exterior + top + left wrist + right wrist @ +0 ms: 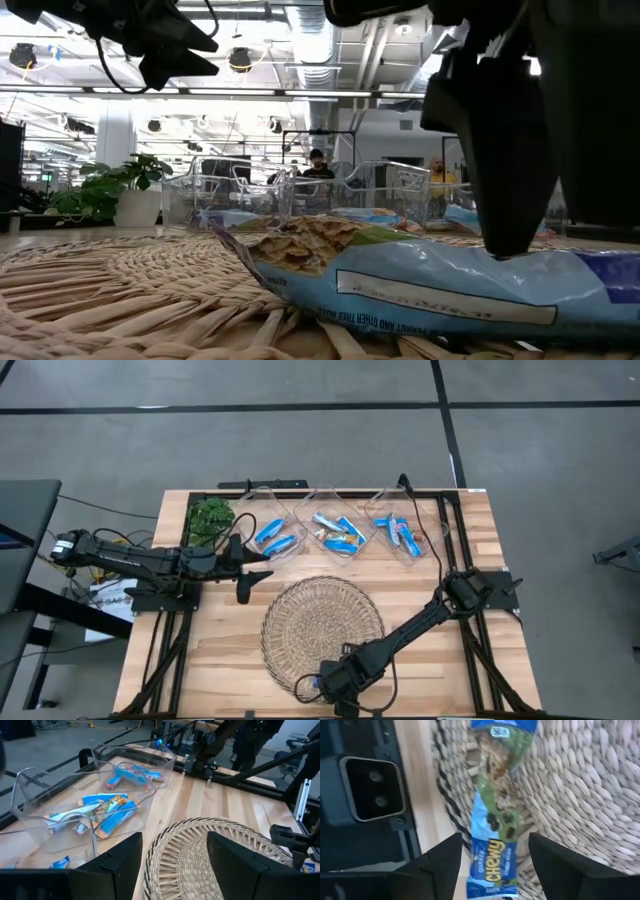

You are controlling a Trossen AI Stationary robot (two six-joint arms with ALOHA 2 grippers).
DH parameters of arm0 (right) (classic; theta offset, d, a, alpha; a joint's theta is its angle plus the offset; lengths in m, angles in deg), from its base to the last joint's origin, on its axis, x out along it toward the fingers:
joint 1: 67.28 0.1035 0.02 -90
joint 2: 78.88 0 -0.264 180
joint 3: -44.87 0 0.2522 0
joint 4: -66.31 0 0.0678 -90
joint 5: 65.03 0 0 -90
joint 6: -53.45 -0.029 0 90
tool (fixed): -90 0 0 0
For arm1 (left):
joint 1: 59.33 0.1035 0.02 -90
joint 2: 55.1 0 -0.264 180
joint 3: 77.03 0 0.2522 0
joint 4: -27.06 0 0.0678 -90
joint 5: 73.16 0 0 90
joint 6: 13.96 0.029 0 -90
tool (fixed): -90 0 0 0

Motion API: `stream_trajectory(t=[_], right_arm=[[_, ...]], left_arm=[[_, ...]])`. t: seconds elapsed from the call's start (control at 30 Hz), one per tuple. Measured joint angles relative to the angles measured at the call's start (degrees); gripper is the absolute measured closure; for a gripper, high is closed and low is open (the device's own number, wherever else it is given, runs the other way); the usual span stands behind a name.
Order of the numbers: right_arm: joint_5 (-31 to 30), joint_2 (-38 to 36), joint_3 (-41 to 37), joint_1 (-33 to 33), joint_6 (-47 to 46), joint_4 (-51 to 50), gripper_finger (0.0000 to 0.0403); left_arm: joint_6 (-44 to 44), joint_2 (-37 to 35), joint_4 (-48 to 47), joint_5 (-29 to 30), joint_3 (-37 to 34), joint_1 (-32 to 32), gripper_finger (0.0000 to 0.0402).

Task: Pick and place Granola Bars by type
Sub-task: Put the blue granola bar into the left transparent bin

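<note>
An open-plan lab or office workspace is indicated: exposed ducts (318, 45) and strip lighting are seen overhead, a grey tiled floor (300, 430) is laid around a wooden bench (220, 650), and seated people (318, 166) are visible beyond a potted plant (105, 190).

Floor (300, 440): grey, smooth, crossed by dark seam lines. Table (480, 540): light wooden planks. Potted plant (105, 190): leafy green, white pot, at the back left corner of the table. Ceiling (290, 60): open, with exposed ducts, pipes and bright strip lights. Two people (318, 165): seated far off, beyond the table.
</note>
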Motion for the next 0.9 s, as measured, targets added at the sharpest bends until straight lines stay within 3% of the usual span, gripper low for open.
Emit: stream_trajectory(t=[0.7,0.9], right_arm=[[0.1,1.5,0.0,-0.1,-1.0,-0.6,0.0182],[4.0,3.8,0.2,-0.5,-1.0,1.2,0.0182]], left_arm=[[-0.1,0.0,-0.5,0.5,0.0,0.0,0.0185],[-0.1,0.0,-0.7,0.5,0.0,0.0,0.0185]])
